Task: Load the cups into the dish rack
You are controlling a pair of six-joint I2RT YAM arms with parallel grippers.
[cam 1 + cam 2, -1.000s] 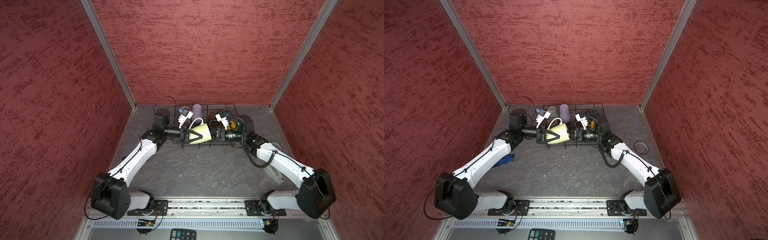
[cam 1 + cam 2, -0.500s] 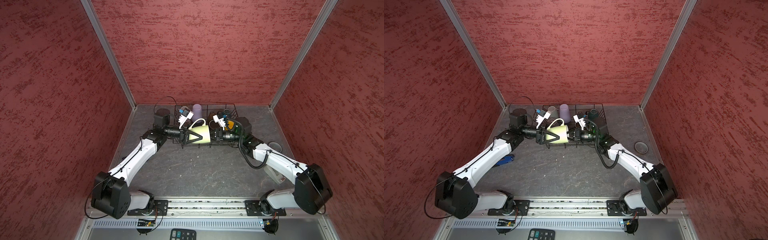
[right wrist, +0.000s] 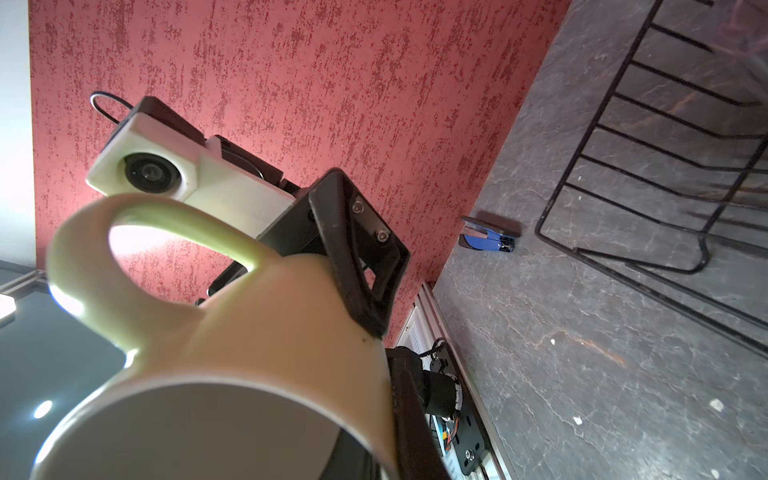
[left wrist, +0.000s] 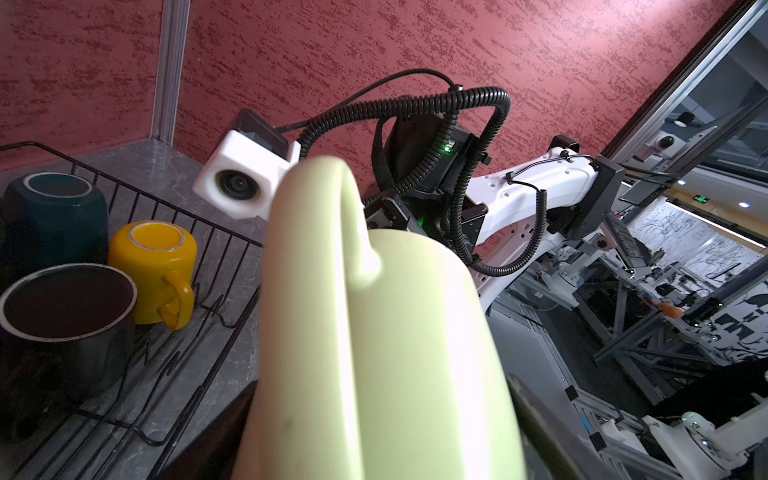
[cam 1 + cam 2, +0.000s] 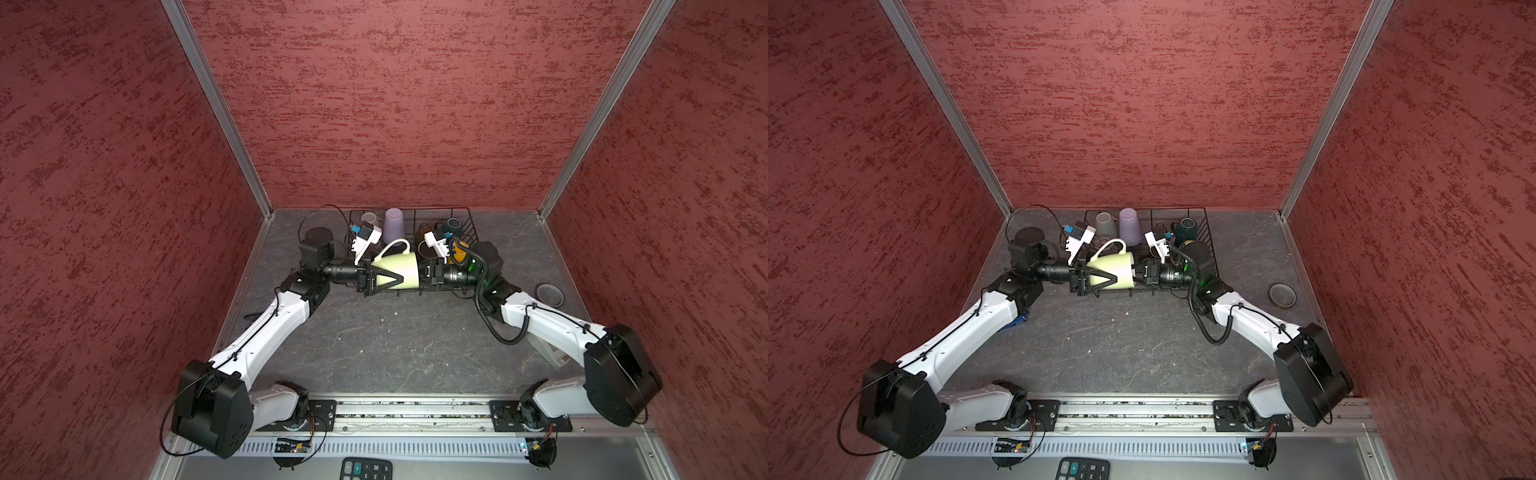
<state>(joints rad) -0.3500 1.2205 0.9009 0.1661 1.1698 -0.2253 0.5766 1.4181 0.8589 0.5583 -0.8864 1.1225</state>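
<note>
Closing in from the right over the last second, the right gripper [image 5: 423, 272] has gone from half open to pinched shut on the rim of the pale-green ceramic mug [image 5: 409, 264], at its mouth. That mug has hardly shifted. It lies on its side over the front edge of the black wire dish rack [image 5: 468, 227], handle uppermost. From the base end the left gripper [image 5: 395, 274] clasps it, jaws spread wide around the body, with 1 black triangular finger [image 3: 345, 232] flat against the wall just beside the handle root.

Inside the rack, behind the mug, a lilac plastic tumbler [image 5: 393, 226] stands mouth down with a grey mug [image 5: 1104, 226] just beside it, toward the rack's back left. Toward the rack's right end sit a teal mug [image 4: 54, 216], a yellow handled mug [image 4: 153, 270] and a dark mug with a pale ring [image 4: 66, 324].

Left of the rack a small blue-and-black object [image 3: 488, 239] lies on the grey stone-look tabletop [image 5: 395, 345]. Right of the rack, well apart from it, lies a dark ring [image 5: 549, 294].
</note>
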